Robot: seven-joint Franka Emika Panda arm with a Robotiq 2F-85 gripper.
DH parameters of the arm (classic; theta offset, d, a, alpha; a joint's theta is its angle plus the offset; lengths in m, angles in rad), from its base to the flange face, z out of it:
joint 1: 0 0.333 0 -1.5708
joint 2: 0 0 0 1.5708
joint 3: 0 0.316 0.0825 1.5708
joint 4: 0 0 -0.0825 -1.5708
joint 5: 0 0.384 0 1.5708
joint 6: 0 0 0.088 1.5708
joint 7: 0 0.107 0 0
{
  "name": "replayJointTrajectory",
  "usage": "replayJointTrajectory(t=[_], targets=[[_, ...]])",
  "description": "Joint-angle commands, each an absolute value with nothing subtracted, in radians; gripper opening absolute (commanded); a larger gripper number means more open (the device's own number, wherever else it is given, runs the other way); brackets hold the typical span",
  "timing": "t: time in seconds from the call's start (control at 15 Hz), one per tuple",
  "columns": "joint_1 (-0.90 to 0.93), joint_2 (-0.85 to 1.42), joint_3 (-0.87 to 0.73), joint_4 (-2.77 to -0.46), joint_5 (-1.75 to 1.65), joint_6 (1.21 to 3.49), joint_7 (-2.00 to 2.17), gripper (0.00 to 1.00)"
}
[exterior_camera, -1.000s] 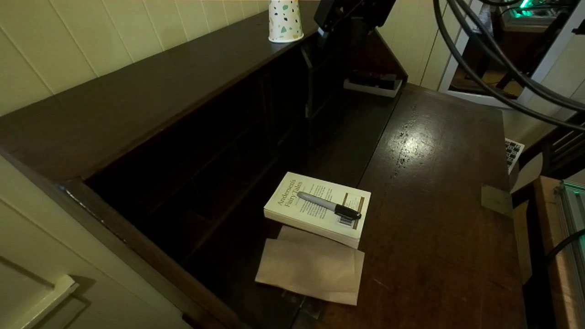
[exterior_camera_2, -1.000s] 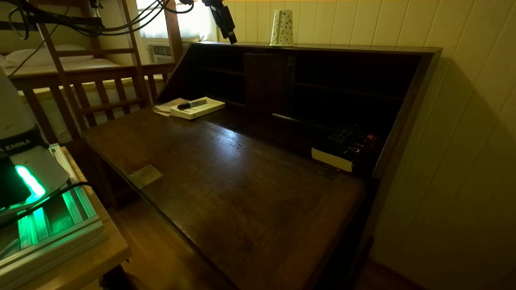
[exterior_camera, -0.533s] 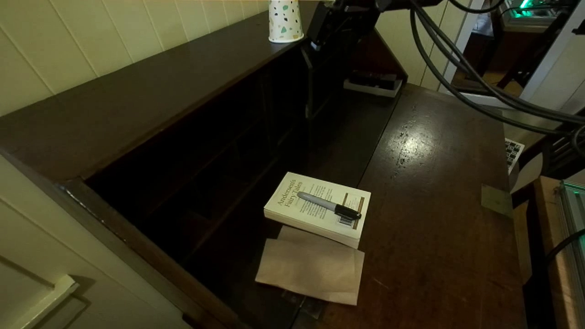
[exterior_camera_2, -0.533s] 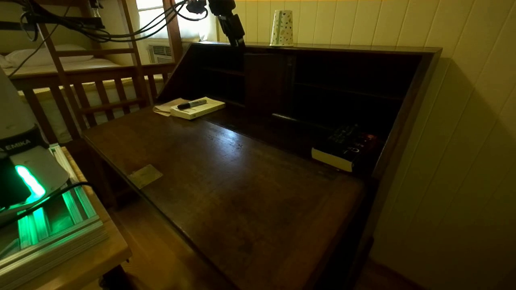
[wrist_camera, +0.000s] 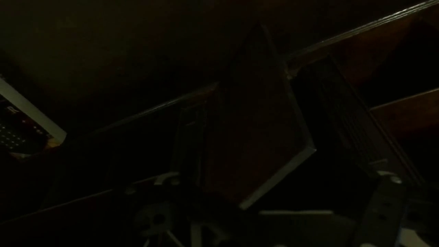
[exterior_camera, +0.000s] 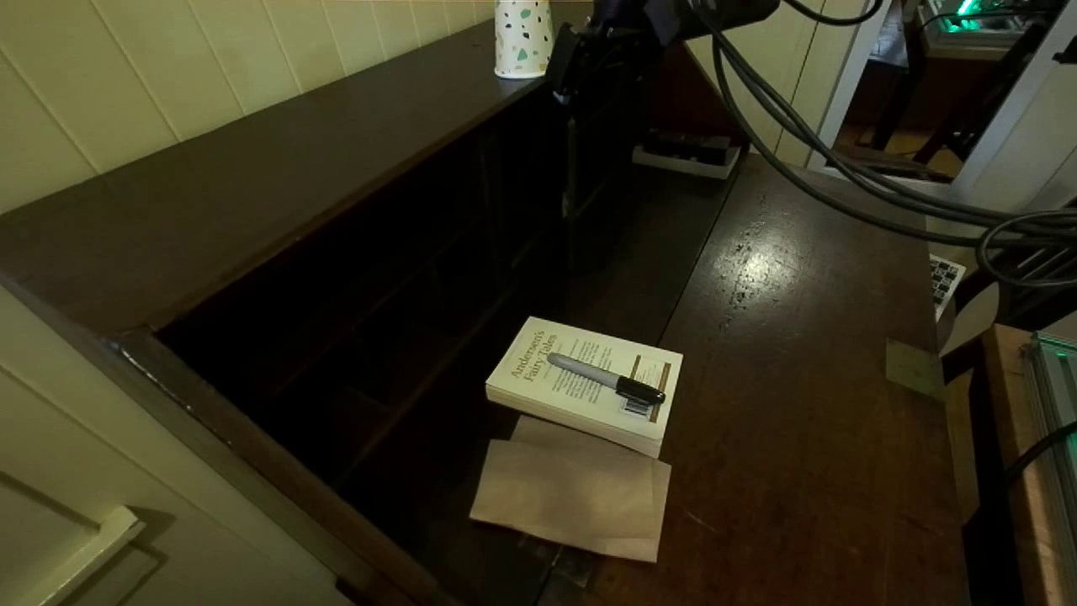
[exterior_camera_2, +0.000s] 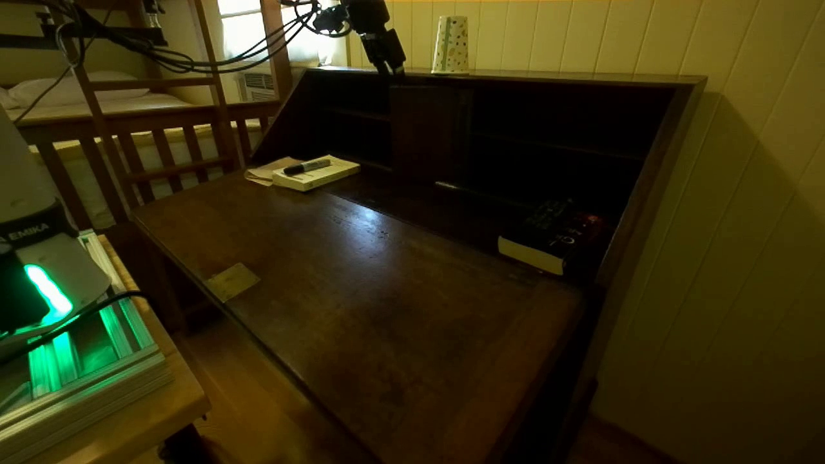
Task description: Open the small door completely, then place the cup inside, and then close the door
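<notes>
The small door (exterior_camera_2: 422, 132) is a dark brown panel standing partly swung out from the desk's shelf compartments. Its paler edge shows in an exterior view (exterior_camera: 571, 168) and in the wrist view (wrist_camera: 279, 178). The cup (exterior_camera: 523, 42), white with coloured specks, stands upside down on the desk's top ledge; it also shows in an exterior view (exterior_camera_2: 450, 46) and is out of the wrist view. My gripper (exterior_camera_2: 393, 69) is open and empty, its tips just by the door's top; it also shows in an exterior view (exterior_camera: 562, 94). In the dark wrist view the fingers (wrist_camera: 281, 178) are wide apart; contact cannot be told.
A white book with a marker (exterior_camera: 585, 383) and brown paper (exterior_camera: 572, 497) lie on the desk. A dark book (exterior_camera_2: 548, 235) lies at the desk's far end. The top ledge (exterior_camera: 278, 168) runs above the dark shelves. Arm cables (exterior_camera: 841, 164) hang over the desk.
My gripper has moved down and toward the cup and the door's top edge, and now stands close to that edge. The cup and books have not moved.
</notes>
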State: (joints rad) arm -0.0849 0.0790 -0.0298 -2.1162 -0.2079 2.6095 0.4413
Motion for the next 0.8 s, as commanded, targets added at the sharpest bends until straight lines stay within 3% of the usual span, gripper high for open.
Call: replayJointTrajectory(t=[0.0,0.73], targets=[[-0.054,0.13,-0.062,-2.056,-0.251,2.599,0.491,1.0],[-0.021,0.143,-0.115,-2.023,-0.319,2.517,0.53,1.0]])
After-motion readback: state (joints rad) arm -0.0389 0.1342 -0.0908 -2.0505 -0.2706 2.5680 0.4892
